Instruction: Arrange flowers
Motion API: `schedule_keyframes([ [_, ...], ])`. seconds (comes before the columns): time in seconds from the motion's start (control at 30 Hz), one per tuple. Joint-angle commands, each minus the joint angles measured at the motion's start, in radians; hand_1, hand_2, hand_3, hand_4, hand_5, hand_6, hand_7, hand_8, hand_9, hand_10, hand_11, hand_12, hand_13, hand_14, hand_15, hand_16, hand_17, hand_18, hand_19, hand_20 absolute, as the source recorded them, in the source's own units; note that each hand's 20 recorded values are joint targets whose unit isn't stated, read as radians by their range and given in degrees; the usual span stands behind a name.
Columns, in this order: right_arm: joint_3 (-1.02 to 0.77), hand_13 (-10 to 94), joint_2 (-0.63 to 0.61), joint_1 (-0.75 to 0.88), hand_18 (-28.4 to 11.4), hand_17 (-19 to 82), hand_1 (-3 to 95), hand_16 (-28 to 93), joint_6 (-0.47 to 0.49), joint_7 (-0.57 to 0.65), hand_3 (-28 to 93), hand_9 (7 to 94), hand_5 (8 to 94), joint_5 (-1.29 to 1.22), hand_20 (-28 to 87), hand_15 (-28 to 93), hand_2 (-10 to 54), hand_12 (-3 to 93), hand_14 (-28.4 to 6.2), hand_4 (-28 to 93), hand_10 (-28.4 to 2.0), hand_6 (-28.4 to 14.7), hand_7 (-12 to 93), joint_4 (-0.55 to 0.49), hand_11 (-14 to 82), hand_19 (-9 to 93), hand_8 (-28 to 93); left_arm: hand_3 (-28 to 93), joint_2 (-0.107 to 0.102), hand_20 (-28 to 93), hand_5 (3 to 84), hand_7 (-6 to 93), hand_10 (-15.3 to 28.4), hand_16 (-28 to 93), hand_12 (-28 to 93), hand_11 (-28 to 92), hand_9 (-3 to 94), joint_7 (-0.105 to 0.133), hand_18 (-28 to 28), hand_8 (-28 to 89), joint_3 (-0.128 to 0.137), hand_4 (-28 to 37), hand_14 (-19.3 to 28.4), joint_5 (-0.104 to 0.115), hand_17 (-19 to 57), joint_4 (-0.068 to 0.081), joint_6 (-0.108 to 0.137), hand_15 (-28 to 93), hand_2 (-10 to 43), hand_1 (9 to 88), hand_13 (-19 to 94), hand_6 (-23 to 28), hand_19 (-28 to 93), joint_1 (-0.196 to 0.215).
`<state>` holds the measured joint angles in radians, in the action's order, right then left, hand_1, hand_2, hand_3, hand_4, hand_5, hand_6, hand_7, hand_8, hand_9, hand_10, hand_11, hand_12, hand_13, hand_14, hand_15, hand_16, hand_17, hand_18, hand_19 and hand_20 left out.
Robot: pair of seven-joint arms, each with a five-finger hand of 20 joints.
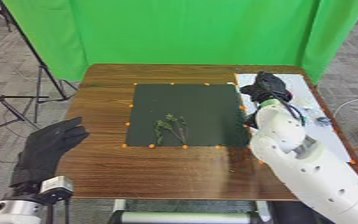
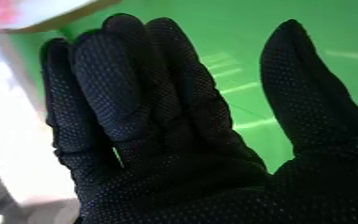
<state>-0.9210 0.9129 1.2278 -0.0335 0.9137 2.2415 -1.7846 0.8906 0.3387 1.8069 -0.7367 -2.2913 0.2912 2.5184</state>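
**Assessing sweep and slip hazards**

Wooden table [image 1: 95,165]: beneath right hand [image 2: 175,185]. White arm [image 1: 313,167]: a low leftward sweep could drag the dark mat [image 1: 153,97] beside that hand. Right hand: fingers partly curled, thumb spread, nothing pinched. Leafy sprigs [image 1: 170,119]: on mat, leftward and robot-side of right hand; thin stems could slip from a loose pinch. Lettering: none legible.

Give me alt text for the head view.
Green leafy sprigs lie on a dark rectangular mat on a brown wooden table; the robot's black-gloved right hand is over a white sheet, its black left hand near the table's left edge, a green curtain behind.
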Motion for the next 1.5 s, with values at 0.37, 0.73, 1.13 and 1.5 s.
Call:
schedule_keyframes([
  [0.37,-0.015,64,0.019,0.068,-28.4,36,28.4,16,0.131,0.084,75,63.3,64.7,0.091,-16,67,-0.6,16.0,-16.9,-23,-23.2,-13.8,12,0.121,21.3,89,-9,82,-0.028,16,47.8,15.3,22.8,-12,11,39,41.0,-0.001,21.8,-8,-0.037,-14.6,28.2,0.020,-9.6,0.013,0.004,61,5.4,27.0,28,14.6,56,-0.035],
  [0.73,0.034,68,0.056,0.019,-27.0,37,30.6,16,0.132,0.053,75,68.4,69.0,0.175,-17,68,-1.2,16.5,-15.1,-24,-21.5,-11.6,14,0.228,23.0,90,-10,82,-0.038,16,47.7,15.4,22.8,-12,11,39,41.0,0.003,21.8,-8,-0.037,-14.3,28.3,0.031,-9.5,0.018,0.007,61,5.4,27.0,28,14.6,56,-0.048],
  [1.13,0.063,71,0.115,0.057,-25.9,37,34.0,17,0.221,0.043,77,74.8,74.2,0.166,-17,66,-2.7,18.3,-13.5,-24,-19.0,-8.1,18,0.247,27.3,91,-10,82,-0.008,16,47.7,15.4,22.8,-12,11,39,41.0,-0.013,21.8,-8,-0.030,-14.2,28.2,0.023,-9.6,0.019,-0.004,61,5.4,27.1,28,14.5,56,-0.051],
  [1.5,0.026,76,0.169,0.098,-23.0,36,51.7,21,0.322,0.020,74,81.9,79.1,0.144,-13,65,-6.3,30.1,-8.4,-28,-12.5,-3.6,28,0.271,31.8,92,11,82,0.010,16,47.8,15.4,22.8,-12,11,39,41.0,-0.030,21.8,-8,-0.022,-14.1,28.3,0.004,-9.5,0.019,-0.017,61,5.4,27.3,28,14.6,56,-0.057],
])
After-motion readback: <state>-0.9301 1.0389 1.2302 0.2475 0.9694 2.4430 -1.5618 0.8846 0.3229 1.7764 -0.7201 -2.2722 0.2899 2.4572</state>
